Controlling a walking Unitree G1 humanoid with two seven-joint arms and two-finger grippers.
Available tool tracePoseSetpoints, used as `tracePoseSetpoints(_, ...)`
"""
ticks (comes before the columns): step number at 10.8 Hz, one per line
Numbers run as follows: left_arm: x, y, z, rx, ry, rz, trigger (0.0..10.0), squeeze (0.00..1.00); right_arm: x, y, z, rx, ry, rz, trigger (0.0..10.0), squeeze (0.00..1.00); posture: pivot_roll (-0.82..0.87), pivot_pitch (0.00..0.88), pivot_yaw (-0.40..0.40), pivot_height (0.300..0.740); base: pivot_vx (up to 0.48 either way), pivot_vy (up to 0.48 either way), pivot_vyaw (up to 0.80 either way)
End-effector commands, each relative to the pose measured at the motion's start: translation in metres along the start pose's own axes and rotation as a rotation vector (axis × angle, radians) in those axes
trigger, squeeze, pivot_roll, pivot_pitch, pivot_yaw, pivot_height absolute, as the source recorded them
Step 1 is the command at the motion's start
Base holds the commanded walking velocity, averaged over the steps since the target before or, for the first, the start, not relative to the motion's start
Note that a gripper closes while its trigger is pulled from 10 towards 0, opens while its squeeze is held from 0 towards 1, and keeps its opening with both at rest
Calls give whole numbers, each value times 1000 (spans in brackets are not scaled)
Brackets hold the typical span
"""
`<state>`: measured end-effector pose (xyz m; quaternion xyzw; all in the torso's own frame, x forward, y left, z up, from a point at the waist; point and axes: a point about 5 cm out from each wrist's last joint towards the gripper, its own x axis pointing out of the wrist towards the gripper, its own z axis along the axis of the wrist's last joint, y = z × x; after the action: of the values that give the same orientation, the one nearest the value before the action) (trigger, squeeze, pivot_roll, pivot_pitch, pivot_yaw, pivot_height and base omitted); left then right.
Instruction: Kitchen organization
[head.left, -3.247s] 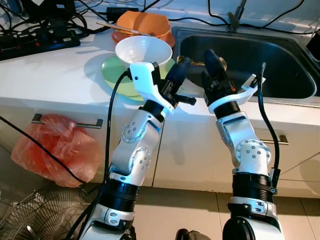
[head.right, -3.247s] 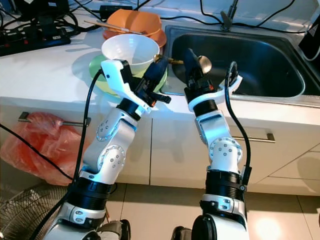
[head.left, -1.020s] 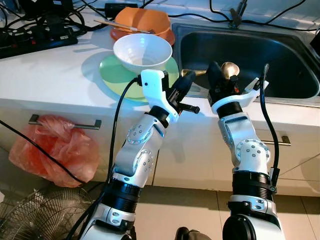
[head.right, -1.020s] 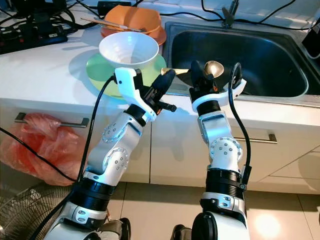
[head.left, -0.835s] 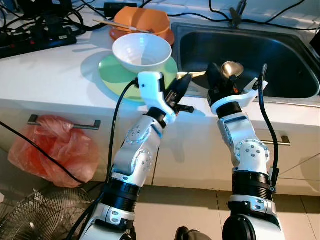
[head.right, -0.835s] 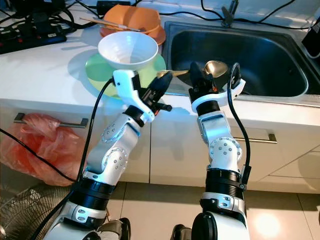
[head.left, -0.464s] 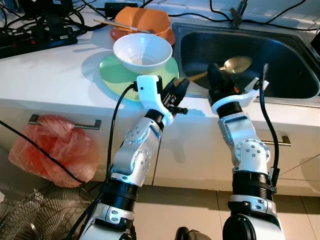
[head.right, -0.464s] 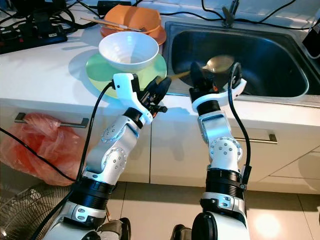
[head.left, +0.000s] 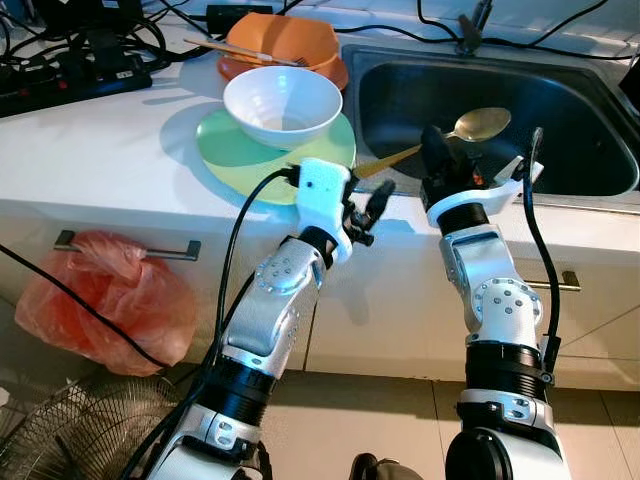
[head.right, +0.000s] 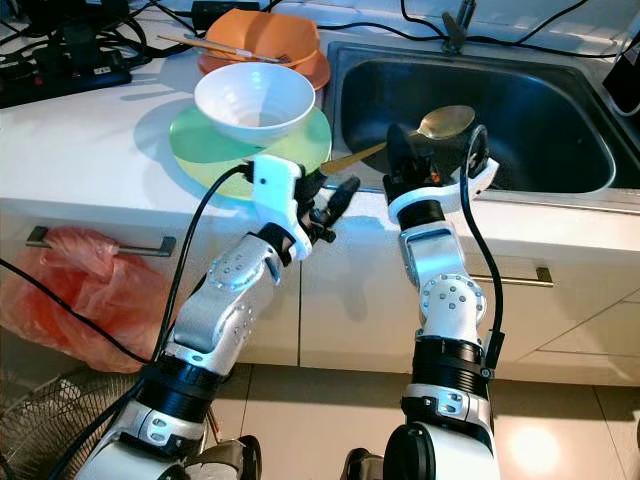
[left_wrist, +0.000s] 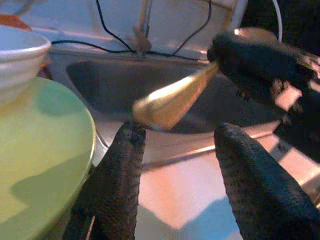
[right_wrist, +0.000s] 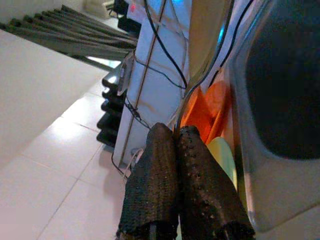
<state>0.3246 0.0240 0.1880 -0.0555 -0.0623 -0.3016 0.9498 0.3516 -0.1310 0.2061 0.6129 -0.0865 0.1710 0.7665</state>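
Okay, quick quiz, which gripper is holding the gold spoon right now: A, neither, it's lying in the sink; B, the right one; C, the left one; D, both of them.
B: the right gripper is shut on the spoon, bowl over the sink, while the left gripper is open, its fingers either side of the handle tip with a gap.

The spoon (head.left: 478, 124) looks like polished golden metal, the sink (head.left: 560, 95) dull brushed steel. The white bowl (head.left: 283, 103) and green plate (head.left: 225, 152) shine smooth and glossy. Both grippers' fingers (left_wrist: 116, 195) show rough, knurled black rubber.
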Motion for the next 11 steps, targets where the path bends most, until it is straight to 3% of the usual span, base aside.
tracePoseSetpoints(1,-1,-5,-2,26,13,-20,10000,0,5,5,4,16,-33,8,0,0,87,135,-50,740,0,0,0)
tracePoseSetpoints(3,-1,-3,-3,48,23,-8,10000,0,8,4,13,-17,-68,-8,0,0,87,136,-51,740,0,0,0)
tracePoseSetpoints(5,-4,-3,-7,97,41,-11,10000,0,13,-7,35,-169,-149,-112,0,0,90,135,-55,740,0,0,0)
tracePoseSetpoints(6,-4,-3,-8,100,43,-10,10000,0,14,-9,41,-203,-169,-126,0,0,91,135,-55,740,0,0,0)
tracePoseSetpoints(7,-5,-3,-9,101,43,-10,10000,0,16,-10,47,-237,-183,-142,3294,0,92,134,-58,740,0,0,0)
tracePoseSetpoints(8,-6,-3,-11,116,49,-11,10000,0,19,-12,57,-312,-208,-169,10000,0,92,134,-59,740,0,0,0)
tracePoseSetpoints(10,-7,-4,-12,126,51,-13,10000,0,21,-17,66,-497,-224,-204,10000,0,96,132,-62,740,0,0,0)
tracePoseSetpoints(11,-7,-4,-12,126,51,-10,10000,0,23,-16,70,-520,-245,-193,10000,0,96,132,-62,740,0,0,0)
